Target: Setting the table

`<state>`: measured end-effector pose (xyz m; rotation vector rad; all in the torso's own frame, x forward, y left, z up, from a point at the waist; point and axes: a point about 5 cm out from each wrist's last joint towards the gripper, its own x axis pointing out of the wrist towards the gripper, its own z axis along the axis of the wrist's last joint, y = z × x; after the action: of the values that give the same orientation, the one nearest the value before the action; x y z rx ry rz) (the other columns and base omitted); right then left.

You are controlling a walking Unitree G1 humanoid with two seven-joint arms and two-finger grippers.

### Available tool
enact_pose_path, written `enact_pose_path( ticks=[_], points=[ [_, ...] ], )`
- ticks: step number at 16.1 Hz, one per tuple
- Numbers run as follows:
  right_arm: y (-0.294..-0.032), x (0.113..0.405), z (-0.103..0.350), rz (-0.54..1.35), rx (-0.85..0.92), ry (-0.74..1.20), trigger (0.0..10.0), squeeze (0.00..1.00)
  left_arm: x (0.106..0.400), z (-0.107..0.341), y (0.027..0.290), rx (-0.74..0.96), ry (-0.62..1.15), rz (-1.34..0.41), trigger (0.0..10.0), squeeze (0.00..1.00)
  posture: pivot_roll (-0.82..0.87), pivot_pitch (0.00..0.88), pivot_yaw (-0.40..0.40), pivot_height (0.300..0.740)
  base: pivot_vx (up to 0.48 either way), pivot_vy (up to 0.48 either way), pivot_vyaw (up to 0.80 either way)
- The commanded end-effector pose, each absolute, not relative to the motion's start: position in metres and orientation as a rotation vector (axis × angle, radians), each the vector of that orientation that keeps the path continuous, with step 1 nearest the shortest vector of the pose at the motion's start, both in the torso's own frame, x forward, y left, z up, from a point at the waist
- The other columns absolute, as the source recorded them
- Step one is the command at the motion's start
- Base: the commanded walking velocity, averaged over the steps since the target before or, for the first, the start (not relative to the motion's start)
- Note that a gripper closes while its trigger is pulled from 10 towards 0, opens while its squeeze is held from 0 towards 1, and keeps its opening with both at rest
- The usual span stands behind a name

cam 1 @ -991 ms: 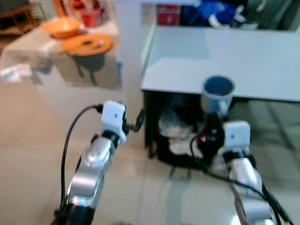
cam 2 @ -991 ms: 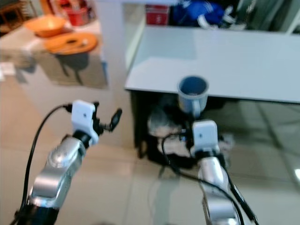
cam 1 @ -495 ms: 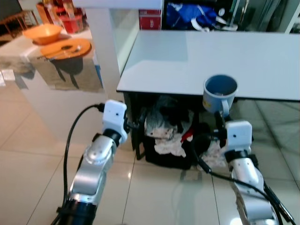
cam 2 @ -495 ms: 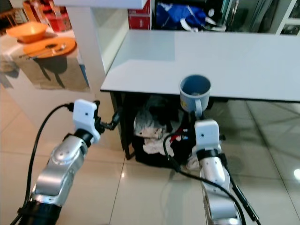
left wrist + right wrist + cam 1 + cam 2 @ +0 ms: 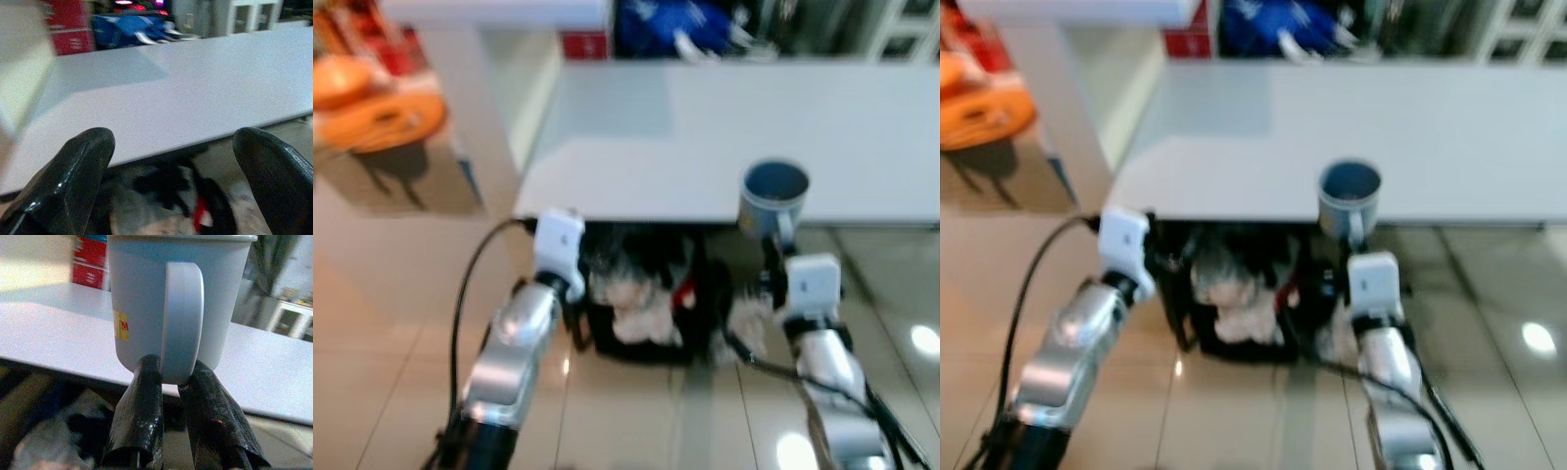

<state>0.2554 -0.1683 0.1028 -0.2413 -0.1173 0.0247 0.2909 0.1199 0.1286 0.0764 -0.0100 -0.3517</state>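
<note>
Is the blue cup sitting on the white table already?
No, the right gripper holds the blue cup by its handle, up off the white table.

The white worktop (image 5: 773, 117) is bare across its broad middle and along its near edge, so a gripper could pass over it freely; the clutter, a blue bundle (image 5: 671, 22) and a red box (image 5: 576, 44), lies along the far edge. Under the near edge, a dark bin (image 5: 641, 308) stuffed with crumpled cloth blocks the space below. Beyond the left edge stands a white pillar (image 5: 475, 88), and past it a side table with an orange plate (image 5: 396, 117).
</note>
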Motion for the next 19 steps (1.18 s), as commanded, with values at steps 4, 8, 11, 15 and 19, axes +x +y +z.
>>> enact_pose_path(
  ticks=[4,8,11,15,19],
  points=[
    [-0.1594,0.2580,0.1094,0.050,-0.228,-0.153,0.0,0.00,0.2916,0.1319,0.1268,0.091,-0.021,-0.340,10.0,0.00,-0.03,0.002,0.028,0.727,0.470,0.000,0.00],
    [-0.1581,0.2595,0.1087,0.052,-0.226,-0.151,0.0,0.00,0.2920,0.1314,0.1271,0.118,-0.020,-0.339,10.0,0.00,-0.02,0.002,0.030,0.727,0.480,0.000,0.00],
    [-0.1584,0.2594,0.1088,0.051,-0.226,-0.152,0.0,0.00,0.2921,0.1307,0.1270,0.117,-0.013,-0.337,10.0,0.00,-0.03,0.001,0.032,0.727,0.320,0.000,0.00],
    [-0.1591,0.2599,0.1088,0.048,-0.227,-0.153,0.0,0.00,0.2919,0.1327,0.1242,0.116,-0.025,-0.356,10.0,0.00,-0.03,0.000,0.036,0.727,0.000,-0.186,0.00],
    [-0.1572,0.2588,0.1076,0.052,-0.227,-0.154,0.0,0.00,0.2903,0.1320,0.1253,0.115,-0.025,-0.363,10.0,0.00,-0.02,0.000,0.036,0.727,0.197,-0.401,0.00]
  ],
)
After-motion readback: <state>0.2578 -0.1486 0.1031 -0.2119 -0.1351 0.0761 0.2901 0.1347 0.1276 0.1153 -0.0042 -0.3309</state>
